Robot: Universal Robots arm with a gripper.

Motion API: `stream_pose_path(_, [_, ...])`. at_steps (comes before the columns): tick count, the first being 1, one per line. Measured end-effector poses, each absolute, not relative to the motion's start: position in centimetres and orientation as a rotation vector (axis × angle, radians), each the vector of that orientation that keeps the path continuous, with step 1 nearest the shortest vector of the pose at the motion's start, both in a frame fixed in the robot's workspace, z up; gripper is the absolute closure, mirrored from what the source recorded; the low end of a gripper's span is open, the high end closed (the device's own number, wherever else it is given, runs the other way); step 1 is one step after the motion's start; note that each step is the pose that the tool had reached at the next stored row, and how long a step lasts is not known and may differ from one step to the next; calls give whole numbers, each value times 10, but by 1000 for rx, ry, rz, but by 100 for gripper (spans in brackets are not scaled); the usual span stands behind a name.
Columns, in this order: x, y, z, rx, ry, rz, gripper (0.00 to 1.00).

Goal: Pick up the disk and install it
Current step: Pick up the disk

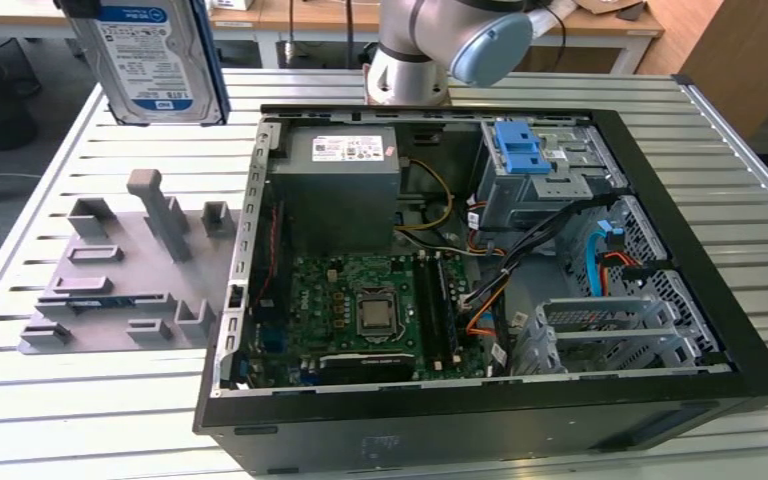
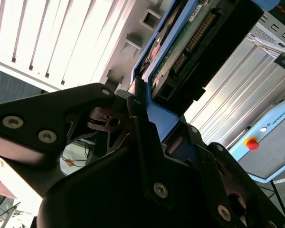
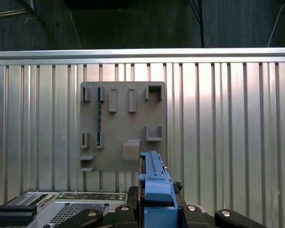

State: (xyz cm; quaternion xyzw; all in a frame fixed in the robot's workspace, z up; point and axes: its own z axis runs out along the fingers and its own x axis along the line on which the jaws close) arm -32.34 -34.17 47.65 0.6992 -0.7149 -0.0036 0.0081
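The disk [image 1: 157, 60] hangs upright in the air at the exterior view's upper left, above the slatted table, its white-and-blue label facing the camera and its blue carrier frame round the edges. In the second wrist view the disk [image 2: 190, 42] shows its green circuit-board side, and my gripper [image 2: 154, 126] is shut on the blue frame. The first wrist view looks down the disk's blue edge [image 3: 154, 180], which is clamped between the black fingers [image 3: 128, 209] of the gripper [image 3: 156, 211].
An open computer case [image 1: 244, 260] lies on the slatted table [image 1: 37, 400], with a grey power-supply box [image 1: 337, 180], a motherboard [image 1: 371, 310], a light-blue latch piece [image 1: 520, 150] and a metal drive cage [image 1: 611, 335]. A grey fixture plate [image 1: 117, 270] [image 3: 123, 126] lies beside it.
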Motion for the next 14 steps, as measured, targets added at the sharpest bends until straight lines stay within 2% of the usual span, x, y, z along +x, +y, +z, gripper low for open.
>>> stream_pose_path(14, [-301,-342,477,2185,-2234,-11,64])
